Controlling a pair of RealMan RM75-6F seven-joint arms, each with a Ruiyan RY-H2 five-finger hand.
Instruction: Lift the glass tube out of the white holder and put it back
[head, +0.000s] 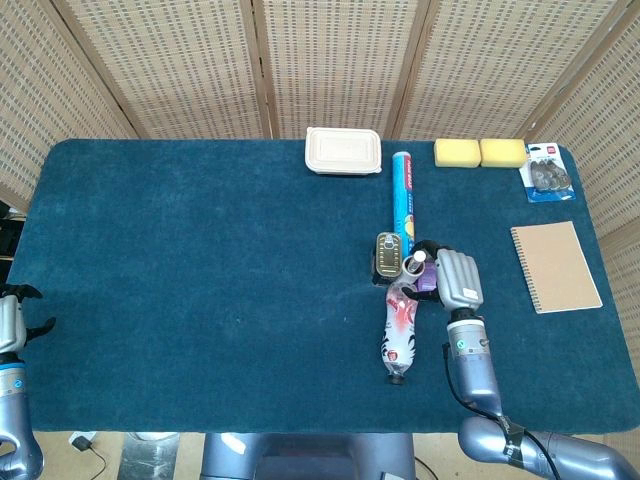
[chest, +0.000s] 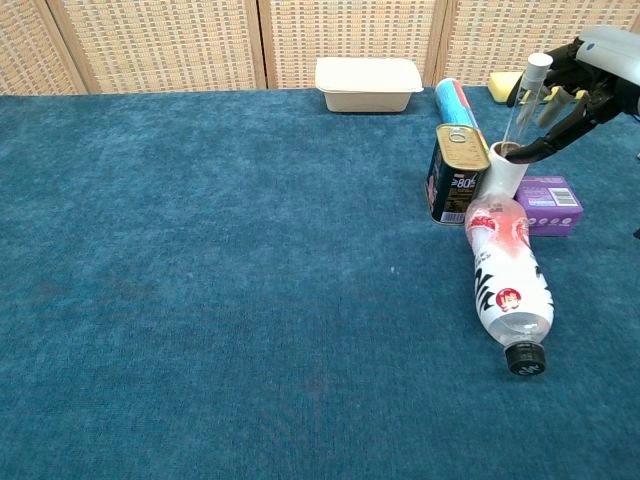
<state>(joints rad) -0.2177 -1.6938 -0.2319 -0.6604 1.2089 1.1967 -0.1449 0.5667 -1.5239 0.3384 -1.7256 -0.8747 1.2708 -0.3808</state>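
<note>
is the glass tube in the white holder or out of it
In. The glass tube stands with its lower end inside the white holder, cap sticking out above the rim.

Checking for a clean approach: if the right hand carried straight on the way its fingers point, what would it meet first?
Most likely the glass tube standing in the white holder; the right hand reaches toward it, though contact is unclear.
</note>
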